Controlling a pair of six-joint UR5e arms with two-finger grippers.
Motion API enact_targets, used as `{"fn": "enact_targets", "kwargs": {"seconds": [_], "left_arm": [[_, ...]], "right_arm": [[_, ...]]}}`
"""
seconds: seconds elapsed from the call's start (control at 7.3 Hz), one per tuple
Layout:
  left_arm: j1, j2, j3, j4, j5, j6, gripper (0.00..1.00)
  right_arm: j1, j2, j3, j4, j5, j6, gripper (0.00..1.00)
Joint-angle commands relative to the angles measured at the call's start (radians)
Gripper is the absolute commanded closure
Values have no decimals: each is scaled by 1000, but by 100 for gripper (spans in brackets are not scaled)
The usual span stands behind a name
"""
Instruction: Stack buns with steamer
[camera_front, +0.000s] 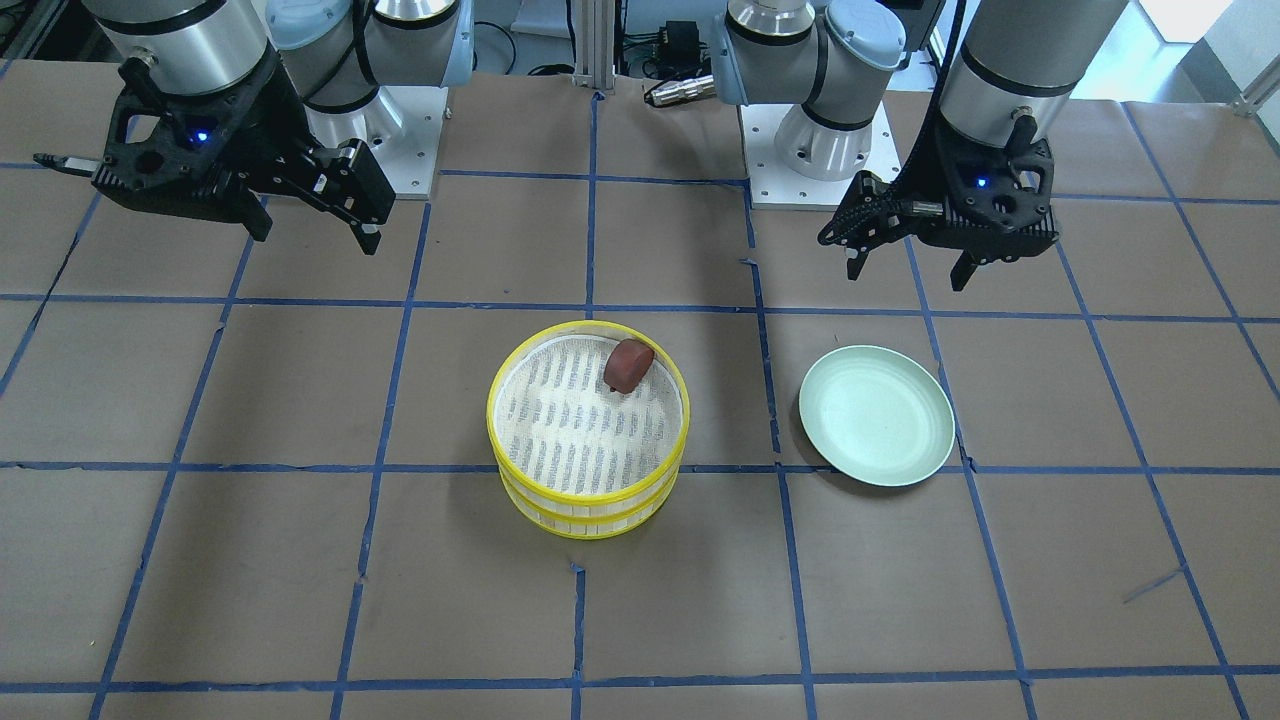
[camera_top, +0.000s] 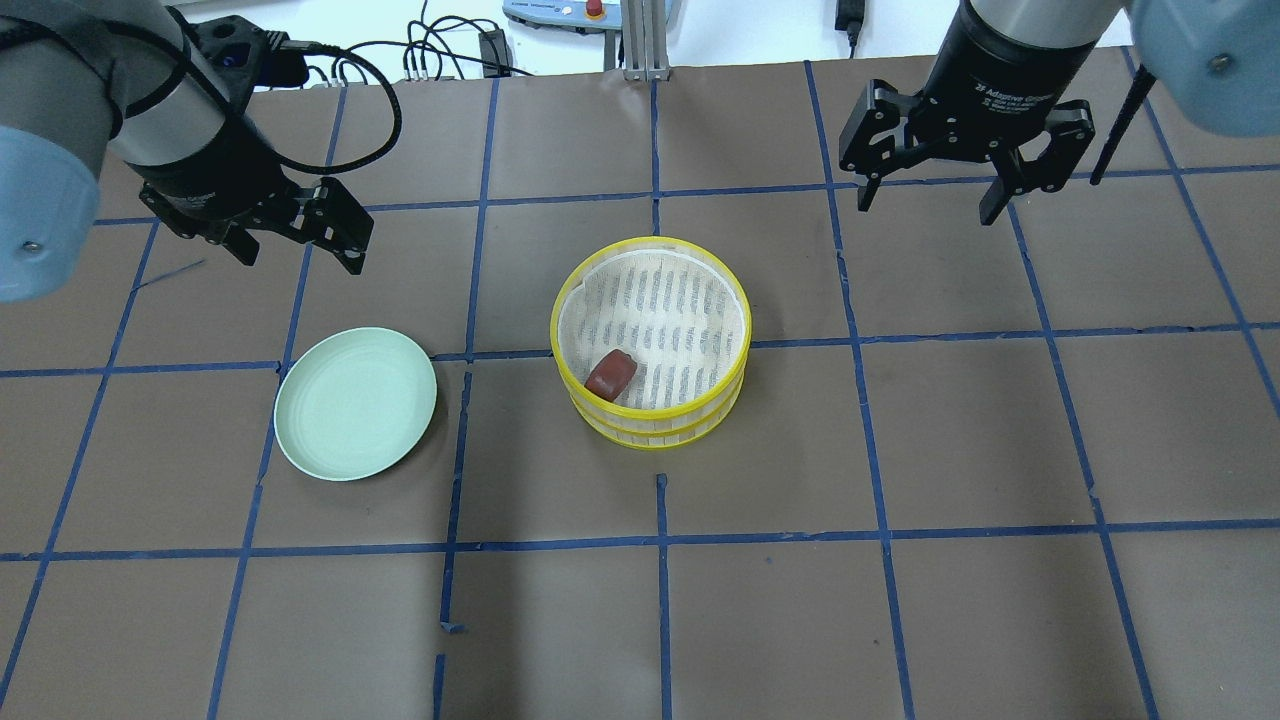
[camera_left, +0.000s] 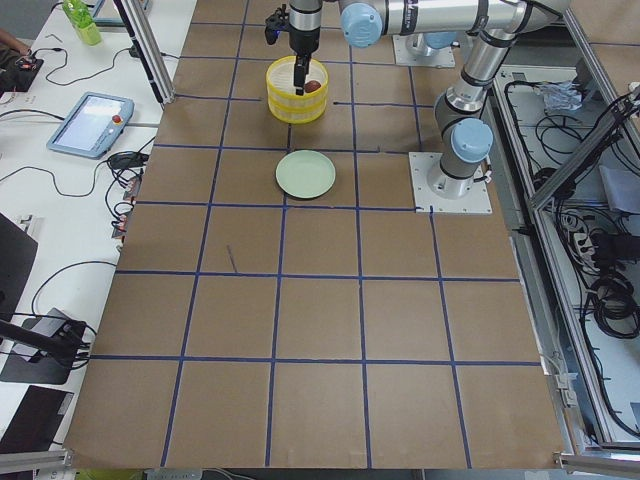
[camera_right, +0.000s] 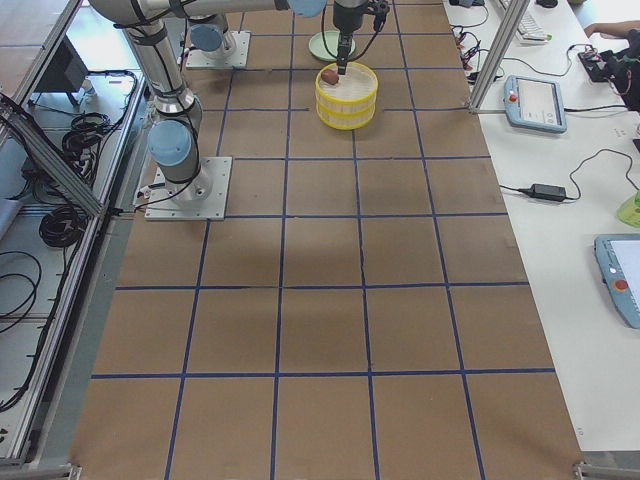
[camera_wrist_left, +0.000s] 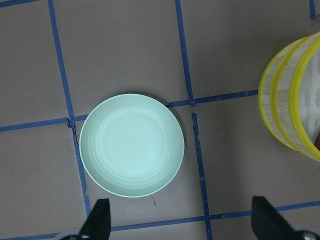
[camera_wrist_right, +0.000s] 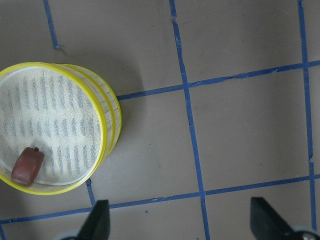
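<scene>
Found the steamer (camera_top: 650, 428) at the middle of the table (camera_top: 900, 600), one tier on another. Found one bun (camera_top: 610, 375) inside the top tier, against the wall on the robot's side, toward its left. Found the plate (camera_top: 355, 403) left of the steamer, apart from it. Found the left gripper (camera_top: 300, 262) above the plate, the right gripper (camera_top: 925, 212) above the table right of the steamer.

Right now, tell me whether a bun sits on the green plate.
No, the green plate is bare; the only visible bun, the reddish-brown bun, lies inside the yellow steamer.
</scene>
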Motion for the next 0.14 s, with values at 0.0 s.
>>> {"fn": "enact_targets", "kwargs": {"seconds": [0.0], "left_arm": [[0, 0, -1, 2, -6, 4, 0]], "right_arm": [[0, 0, 0, 0, 0, 2, 0]]}}
